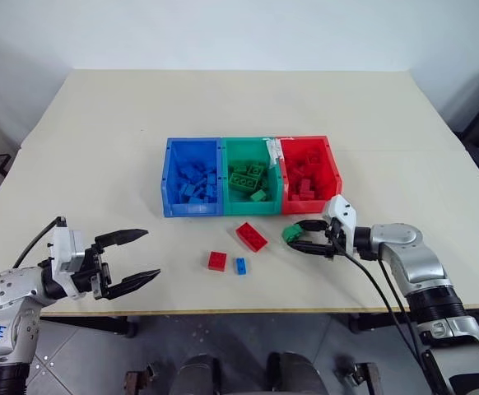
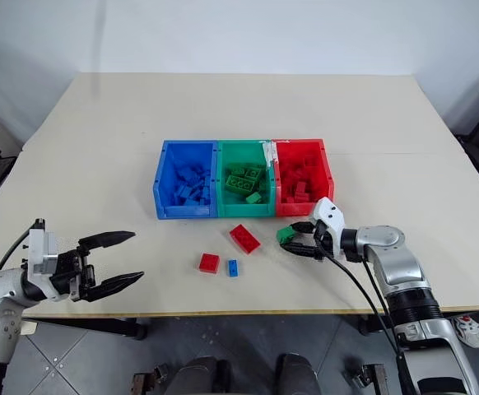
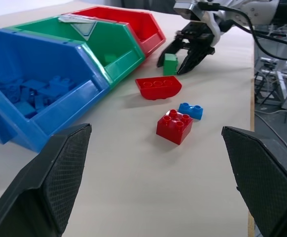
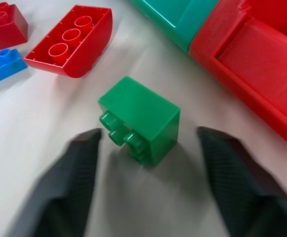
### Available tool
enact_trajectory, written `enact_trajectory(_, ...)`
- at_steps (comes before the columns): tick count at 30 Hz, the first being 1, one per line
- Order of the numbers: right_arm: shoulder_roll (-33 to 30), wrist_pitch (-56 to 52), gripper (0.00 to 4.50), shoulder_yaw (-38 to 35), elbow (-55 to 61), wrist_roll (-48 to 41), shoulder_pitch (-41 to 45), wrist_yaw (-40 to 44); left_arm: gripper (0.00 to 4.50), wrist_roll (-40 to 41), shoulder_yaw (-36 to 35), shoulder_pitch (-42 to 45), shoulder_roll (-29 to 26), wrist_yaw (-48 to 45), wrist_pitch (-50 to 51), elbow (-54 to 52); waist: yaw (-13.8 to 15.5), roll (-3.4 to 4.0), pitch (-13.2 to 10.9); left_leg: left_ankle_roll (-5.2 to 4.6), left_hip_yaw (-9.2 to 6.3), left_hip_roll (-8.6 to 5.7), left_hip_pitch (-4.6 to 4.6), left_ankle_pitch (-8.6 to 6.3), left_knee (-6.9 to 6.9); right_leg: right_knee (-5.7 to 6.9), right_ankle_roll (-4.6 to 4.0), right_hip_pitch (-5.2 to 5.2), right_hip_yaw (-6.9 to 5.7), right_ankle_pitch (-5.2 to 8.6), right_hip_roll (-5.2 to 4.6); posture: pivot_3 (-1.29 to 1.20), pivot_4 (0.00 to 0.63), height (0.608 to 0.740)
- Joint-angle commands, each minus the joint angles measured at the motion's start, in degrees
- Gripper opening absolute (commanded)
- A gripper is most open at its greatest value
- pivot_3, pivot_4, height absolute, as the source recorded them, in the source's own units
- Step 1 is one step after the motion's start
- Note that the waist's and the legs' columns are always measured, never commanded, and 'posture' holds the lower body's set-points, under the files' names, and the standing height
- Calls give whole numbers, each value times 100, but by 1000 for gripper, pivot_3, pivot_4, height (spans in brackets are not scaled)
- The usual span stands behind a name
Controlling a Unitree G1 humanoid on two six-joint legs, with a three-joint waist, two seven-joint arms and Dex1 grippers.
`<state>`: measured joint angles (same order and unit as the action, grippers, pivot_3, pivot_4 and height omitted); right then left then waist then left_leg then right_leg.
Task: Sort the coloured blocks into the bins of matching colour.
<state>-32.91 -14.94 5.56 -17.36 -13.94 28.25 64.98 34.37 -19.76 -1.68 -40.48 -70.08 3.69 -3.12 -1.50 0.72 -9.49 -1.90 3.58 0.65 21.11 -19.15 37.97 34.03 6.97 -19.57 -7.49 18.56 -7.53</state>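
Right now you are working the pick-up step on the green block (image 4: 139, 120), which is lying on its side on the table (image 1: 99, 148) just in front of the red bin (image 1: 332, 183), studs facing your right gripper (image 4: 146, 163). That gripper's fingers are straddling the block with a gap showing on each side (so they are not yet gripping it, only bracketing it). Your left gripper (image 1: 127, 262) is hanging wide open and empty near the table's front edge. Three more blocks are waiting in front of the bins: a long red block (image 1: 252, 237), a small square red block (image 1: 217, 261) and a tiny blue block (image 1: 240, 266) just beside it. The next move, as I judge it, is calling for the fingers to pinch the green block's flat sides squarely, then a lift and a carry over the front wall of the green bin (image 1: 233, 200), one bin to the left of the red.
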Motion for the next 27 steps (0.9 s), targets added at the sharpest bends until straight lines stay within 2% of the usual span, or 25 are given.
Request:
enact_trajectory(1, -168, -57, 1819, -280, 486, -185, -90, -20, 4500, 137, -143, -72, 24, 40, -16, -207, 5, 0, 0, 0, 0, 0, 1, 0, 0, 0, 0, 0, 0, 0, 0, 0, 150, 740)
enact_trajectory(2, -209, -101, 1607, -340, 624, -245, -124, -9, 4500, 143, -143, -84, 28, 42, -17, -217, 5, 1, 0, 0, 0, 0, 1, 0, 0, 0, 0, 0, 0, 0, 0, 0, 150, 740)
enact_trajectory(6, -358, -421, 1608, -535, 1231, -497, -231, -7, 4500, 152, -134, -81, 24, 32, -28, -196, 4, 1, -1, 0, 0, 0, 1, 0, 0, -1, 0, 0, 0, 0, 0, 0, 150, 740)
enact_trajectory(7, -455, -756, 1608, -643, 1676, -761, -192, 21, 4500, 146, -108, -24, 19, 10, -33, -137, 7, 2, -1, 0, 0, 0, 2, 0, 0, -2, 0, -1, 0, 0, 0, 0, 150, 740)
enact_trajectory(10, -316, -1293, 1608, -591, 2074, -1023, 395, -175, 4500, 113, -34, 150, -15, -78, -40, 37, -6, 4, -2, 0, 0, 1, 2, 0, -1, -2, 0, -2, 1, 0, -1, 0, 150, 740)
enact_trajectory(13, 129, -1222, 1608, -425, 1612, -949, 1037, -386, 4500, 71, 3, 303, -12, -104, -44, 153, -28, 3, -1, 3, 8, 7, -3, 1, -1, -3, 0, -4, 2, 0, 3, 0, 150, 740)
enact_trajectory(18, 981, -300, 1608, -139, -364, -394, 2219, -517, 4500, 39, 59, 425, 29, -94, -69, 200, -31, 0, 0, 6, 5, 4, 1, -1, -8, 29, -1, -25, 0, 0, 3, 0, 150, 740)
enact_trajectory(22, 1332, 438, 1608, -107, -1777, -39, 2910, -650, 4500, 53, 33, 351, 58, -22, -69, 72, -9, -2, 0, 0, -5, -13, 4, 0, -1, 75, 0, -38, -2, 0, 3, 0, 150, 740)
enact_trajectory(27, 1366, 995, 3278, -228, -2489, 71, 3238, -489, 4500, 102, -132, 77, 56, 59, -58, -128, -38, -2, 0, -1, -13, -15, 4, 0, -2, 76, 0, -36, 0, 0, 1, 0, 150, 740)
